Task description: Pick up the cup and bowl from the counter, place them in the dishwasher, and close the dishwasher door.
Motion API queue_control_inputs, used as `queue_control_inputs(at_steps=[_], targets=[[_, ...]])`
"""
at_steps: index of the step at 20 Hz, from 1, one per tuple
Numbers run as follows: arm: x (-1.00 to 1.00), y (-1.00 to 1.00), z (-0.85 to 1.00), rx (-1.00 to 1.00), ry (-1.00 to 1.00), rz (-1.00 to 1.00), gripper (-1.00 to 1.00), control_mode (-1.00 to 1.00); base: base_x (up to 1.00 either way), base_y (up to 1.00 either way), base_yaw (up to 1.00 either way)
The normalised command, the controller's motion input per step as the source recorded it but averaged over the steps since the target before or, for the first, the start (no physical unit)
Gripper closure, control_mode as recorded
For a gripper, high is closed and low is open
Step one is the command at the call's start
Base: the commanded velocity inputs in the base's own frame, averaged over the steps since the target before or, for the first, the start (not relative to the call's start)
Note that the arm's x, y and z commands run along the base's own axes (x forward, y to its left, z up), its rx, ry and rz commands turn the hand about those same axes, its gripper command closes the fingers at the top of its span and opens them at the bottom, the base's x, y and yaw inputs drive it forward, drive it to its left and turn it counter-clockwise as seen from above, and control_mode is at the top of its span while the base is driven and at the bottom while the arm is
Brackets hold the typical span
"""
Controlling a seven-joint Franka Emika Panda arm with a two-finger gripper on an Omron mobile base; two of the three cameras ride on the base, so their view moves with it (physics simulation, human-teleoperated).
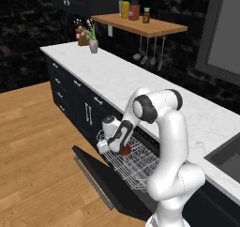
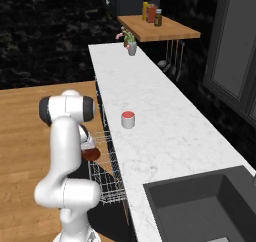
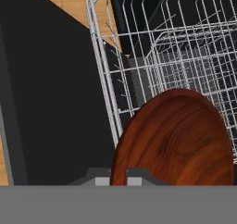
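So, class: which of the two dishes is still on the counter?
The cup: small, white, red inside, standing alone on the counter. The brown bowl hangs over the rack.

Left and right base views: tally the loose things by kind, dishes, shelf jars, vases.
Dishes: 2, white cylindrical cup on the marble counter, reddish-brown round bowl in the gripper
Shelf jars: 3
Vases: 2, small grey flower vase, brown flower pot
Total: 7

A reddish-brown bowl (image 3: 178,140) hangs tilted on edge over the white wire rack of the open dishwasher (image 1: 133,162), door (image 1: 105,177) slanting up, while the white red-lined cup (image 2: 128,119) stands upright on the marble counter (image 2: 165,131) at the bowl's two o'clock.
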Motion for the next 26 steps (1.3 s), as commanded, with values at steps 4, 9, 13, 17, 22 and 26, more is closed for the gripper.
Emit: queue_control_inputs(at_steps=[4,9,13,17,22,26], targets=[[0.24,-0.09,-0.19,0.00,0.00,0.00,1.00,-1.00,0.00,0.00,0.00],[0.14,-0.20,0.00,0.00,0.00,0.00,1.00,-1.00,0.00,0.00,0.00],[0.26,-0.21,-0.19,0.00,0.00,0.00,1.00,-1.00,0.00,0.00,0.00],[0.34,0.00,-0.51,-0.07,0.00,0.00,1.00,-1.00,0.00,0.00,0.00],[0.29,0.00,-0.39,-0.05,0.00,0.00,1.00,-1.00,0.00,0.00,0.00],[0.01,0.15,-0.48,-0.04,0.00,0.01,1.00,-1.00,0.00,0.00,0.00]])
